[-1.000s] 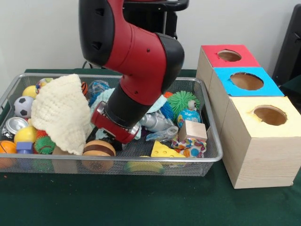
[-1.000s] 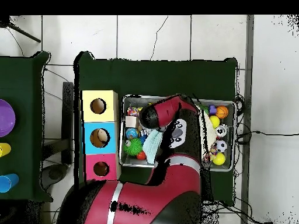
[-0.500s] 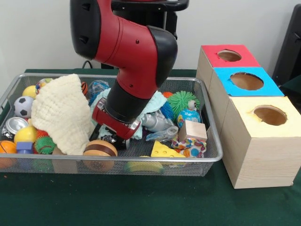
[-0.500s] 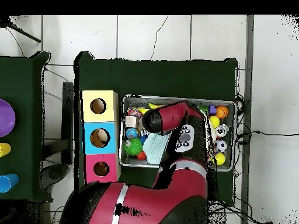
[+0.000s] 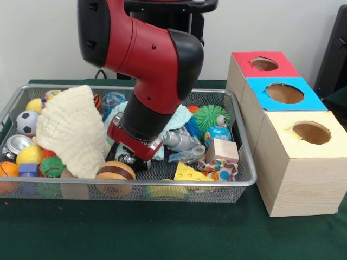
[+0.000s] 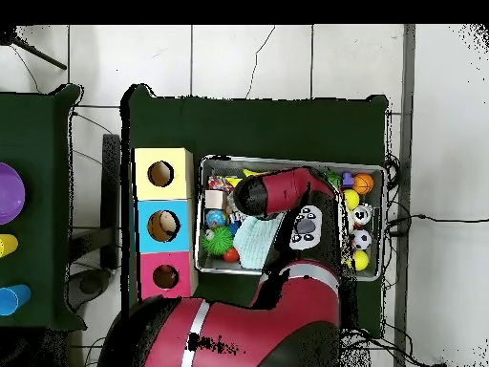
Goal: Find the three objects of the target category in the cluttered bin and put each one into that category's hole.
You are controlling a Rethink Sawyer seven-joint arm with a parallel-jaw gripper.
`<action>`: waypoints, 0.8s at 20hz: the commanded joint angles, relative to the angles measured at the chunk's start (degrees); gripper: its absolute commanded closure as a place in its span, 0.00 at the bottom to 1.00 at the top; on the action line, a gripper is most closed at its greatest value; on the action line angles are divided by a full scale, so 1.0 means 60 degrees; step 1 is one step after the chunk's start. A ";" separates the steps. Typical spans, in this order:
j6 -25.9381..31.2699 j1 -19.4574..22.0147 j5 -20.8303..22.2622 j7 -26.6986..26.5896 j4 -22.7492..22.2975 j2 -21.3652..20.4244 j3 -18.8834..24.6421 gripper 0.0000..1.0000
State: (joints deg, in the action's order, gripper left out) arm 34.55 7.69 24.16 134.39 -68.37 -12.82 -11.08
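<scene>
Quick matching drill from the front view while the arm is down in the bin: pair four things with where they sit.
Things:
1. soccer ball
2. cheese wedge
3. cream cloth
4. red box

Places:
A. farthest of the three boxes
B. bin's left end, against the wire wall
C. near wall of the bin, right of the burger toy
D. draped over the toys in the bin's left half

Pairs: 1-B, 2-C, 3-D, 4-A

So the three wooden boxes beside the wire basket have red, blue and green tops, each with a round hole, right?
Not quite. The front view shows the third box's top is yellow, not green. The red top and blue top are as you say, each with a round hole, beside the wire basket.
</scene>
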 commanded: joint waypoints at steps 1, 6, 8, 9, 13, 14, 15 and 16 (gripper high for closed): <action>-0.0642 -0.0157 -0.1293 0.2675 -0.1345 0.0537 0.0396 0.00; -0.0484 -0.0169 -0.1731 0.2297 -0.1643 0.0367 0.0324 0.00; -0.0432 -0.0025 -0.1896 0.1970 -0.1804 0.0211 0.0482 0.00; -0.0420 0.0002 -0.1932 0.1848 -0.1833 0.0155 0.0502 0.00; -0.0072 0.0057 -0.2210 0.1591 -0.2072 -0.0256 0.0497 0.00; -0.0035 0.0066 -0.2290 0.1572 -0.2132 -0.0340 0.0497 0.00; 0.0000 0.0054 -0.2321 0.1500 -0.2133 -0.0393 0.0476 0.00; 0.0102 0.0048 -0.2423 0.1503 -0.2157 -0.0485 0.0462 0.00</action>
State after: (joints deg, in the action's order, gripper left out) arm 34.32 7.37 14.08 134.51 -73.12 -14.10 -12.13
